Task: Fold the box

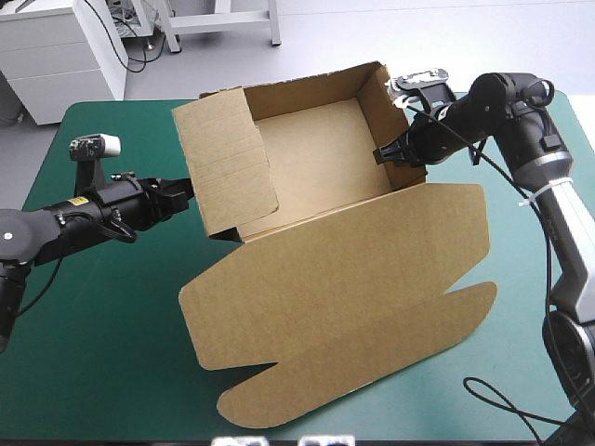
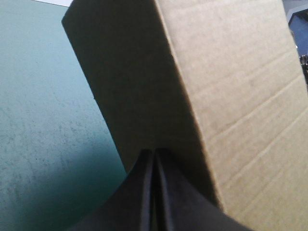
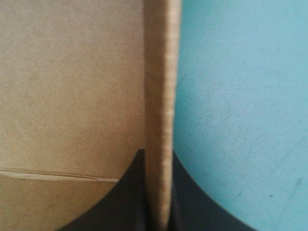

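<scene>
The brown box [image 1: 316, 158] stands as an open tray in the middle of the table, its walls raised. Its lid [image 1: 344, 316] lies flat toward the front edge. My left gripper [image 1: 186, 193] is shut, and its tip touches the outside of the tall left wall. In the left wrist view the fingers meet in one arch [image 2: 154, 155] against that wall [image 2: 231, 86]. My right gripper [image 1: 386, 153] is shut on the right wall near its front corner. In the right wrist view the board's edge [image 3: 161, 96] runs up between the right gripper's fingers [image 3: 158, 156].
The teal-green cover [image 1: 93, 325] shows bare to the left of the box and at the front left. The table's far edge runs just behind the box's back wall. The lid's curved flaps reach close to the front edge.
</scene>
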Motion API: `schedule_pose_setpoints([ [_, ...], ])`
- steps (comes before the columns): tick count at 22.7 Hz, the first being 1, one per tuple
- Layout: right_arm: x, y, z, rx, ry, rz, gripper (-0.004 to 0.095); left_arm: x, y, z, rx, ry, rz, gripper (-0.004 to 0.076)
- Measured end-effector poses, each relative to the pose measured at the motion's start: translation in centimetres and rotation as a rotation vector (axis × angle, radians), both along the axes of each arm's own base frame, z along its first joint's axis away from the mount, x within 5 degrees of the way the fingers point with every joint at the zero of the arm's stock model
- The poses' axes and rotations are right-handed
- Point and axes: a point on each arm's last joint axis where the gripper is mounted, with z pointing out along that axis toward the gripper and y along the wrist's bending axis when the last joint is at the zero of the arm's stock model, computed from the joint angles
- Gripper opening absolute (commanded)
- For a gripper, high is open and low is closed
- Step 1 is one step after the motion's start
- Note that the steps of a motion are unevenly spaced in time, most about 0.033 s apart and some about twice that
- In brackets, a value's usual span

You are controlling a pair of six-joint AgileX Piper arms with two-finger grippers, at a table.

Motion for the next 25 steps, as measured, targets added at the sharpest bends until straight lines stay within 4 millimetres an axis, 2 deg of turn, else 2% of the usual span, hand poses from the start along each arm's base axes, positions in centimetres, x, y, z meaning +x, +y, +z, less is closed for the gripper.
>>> schedule_pose_setpoints([
  [3,0.0,0.0,0.0,0.0,0.0,0.0,-0.0015,0.0,0.0,0.0,-0.002,-0.002,0.005,0.0],
  [5,0.0,0.0,0.0,0.0,0.0,0.0,-0.0015,0.0,0.0,0.0,0.0,0.001,0.003,0.0087],
  [6,0.0,0.0,0.0,0.0,0.0,0.0,-0.0015,0.0,0.0,-0.1,0.006,0.0,-0.002,0.0181],
  [11,0.0,0.0,-0.1,-0.002,0.001,0.002,-0.0015,-0.1,-0.2,0.3,0.001,-0.015,-0.033,0.0391],
  [15,0.0,-0.1,-0.1,-0.019,0.003,0.005,-0.0015,-0.1,-0.7,1.6,-0.128,-0.038,-0.044,0.0398],
  [25,0.1,-0.2,-0.4,-0.043,0.012,0.002,-0.0015,0.3,-0.6,1.7,-0.163,-0.039,-0.018,0.0386],
])
